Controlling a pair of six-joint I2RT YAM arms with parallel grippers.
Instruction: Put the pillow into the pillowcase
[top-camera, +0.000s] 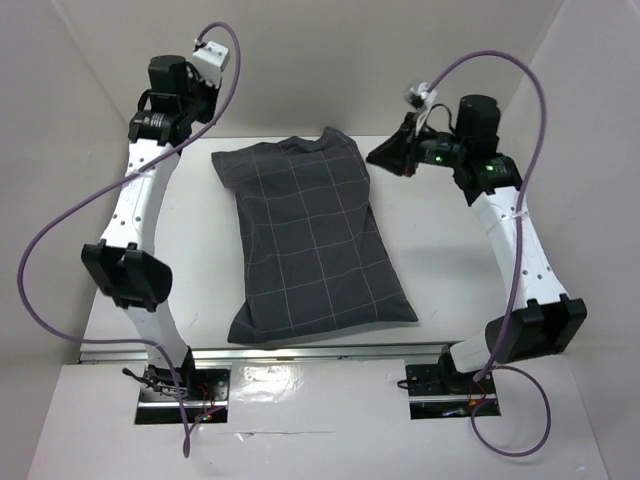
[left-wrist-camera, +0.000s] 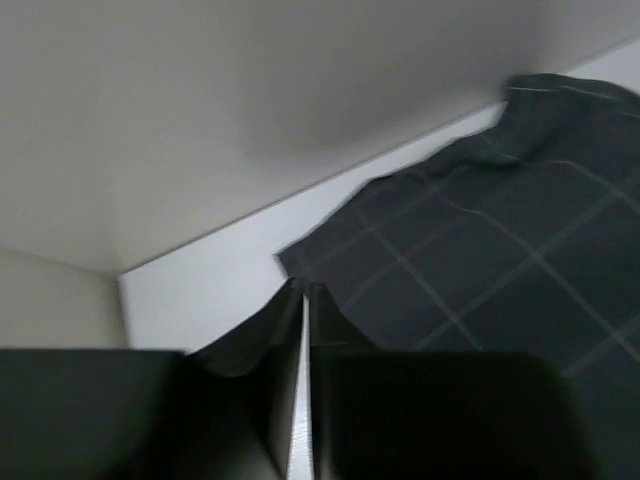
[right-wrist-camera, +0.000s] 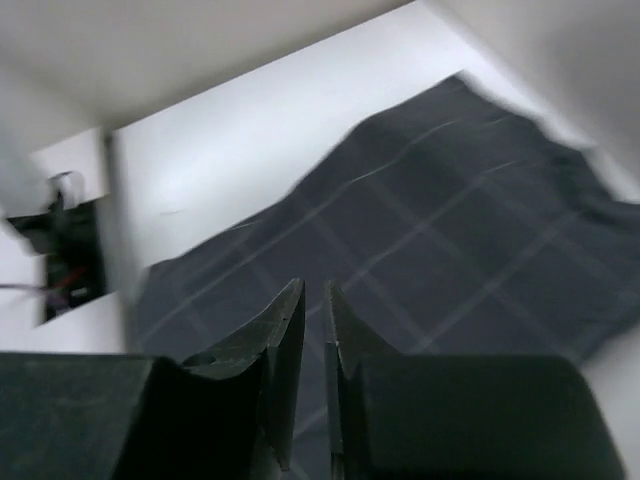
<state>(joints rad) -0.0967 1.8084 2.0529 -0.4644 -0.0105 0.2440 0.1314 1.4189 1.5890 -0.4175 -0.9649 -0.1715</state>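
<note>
- Top external, near edge: left arm base (top-camera: 180, 385) and right arm base (top-camera: 445, 385) sit side by side at the front of the white table (top-camera: 200, 290).
- Charcoal grid pillowcase (top-camera: 310, 240) lies on the table between the two arms, long axis running near to far, near end skewed slightly right.
- It looks flat and empty. The pillow itself doesn't show in any view.
- Far end is rumpled, with one corner poking toward the back wall.
- Right wrist: right gripper (right-wrist-camera: 313, 288) has its fingers nearly together with a thin slit between them and nothing in it. It is aimed down at the grid cloth and clear of it.
- Left wrist: left gripper (left-wrist-camera: 303, 290) shows a hairline gap and is empty — table shows through. The pillowcase's corner is just ahead to the right, not touched.
</note>
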